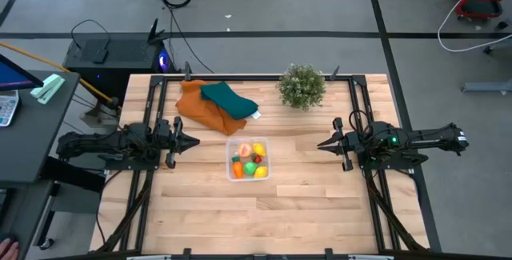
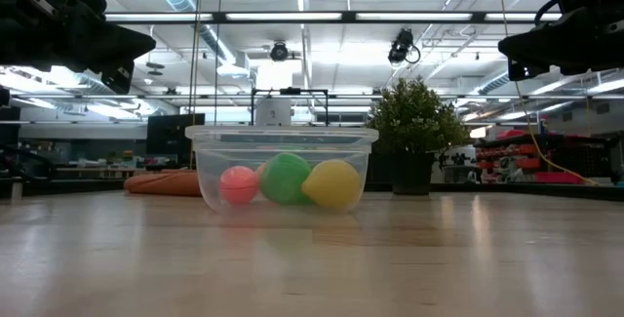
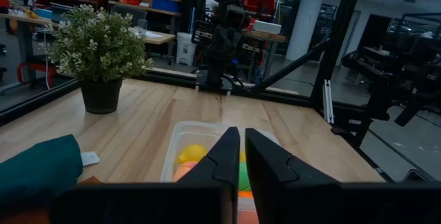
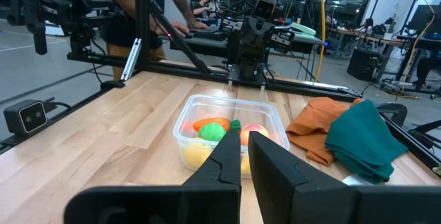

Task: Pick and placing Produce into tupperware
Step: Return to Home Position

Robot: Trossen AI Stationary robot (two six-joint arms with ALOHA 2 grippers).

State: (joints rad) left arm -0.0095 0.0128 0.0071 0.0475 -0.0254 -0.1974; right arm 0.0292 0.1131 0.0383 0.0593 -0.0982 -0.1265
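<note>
Low view: produce (image 2: 286, 178) behind tupperware (image 2: 283, 135) wall

Potted plant (image 1: 302, 86) near orange cloth (image 1: 200, 110) — teal cloth (image 1: 228, 98) (on top).

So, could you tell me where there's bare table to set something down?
Bare: the table strip beyond the tupperware, away from the plant; also gaps from it to left gripper and right gripper. Crowded around cloths and plant.

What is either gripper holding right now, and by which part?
Nothing is held. The left gripper and right gripper are both shut and empty, on either side of the tupperware; the produce lies inside it.
</note>
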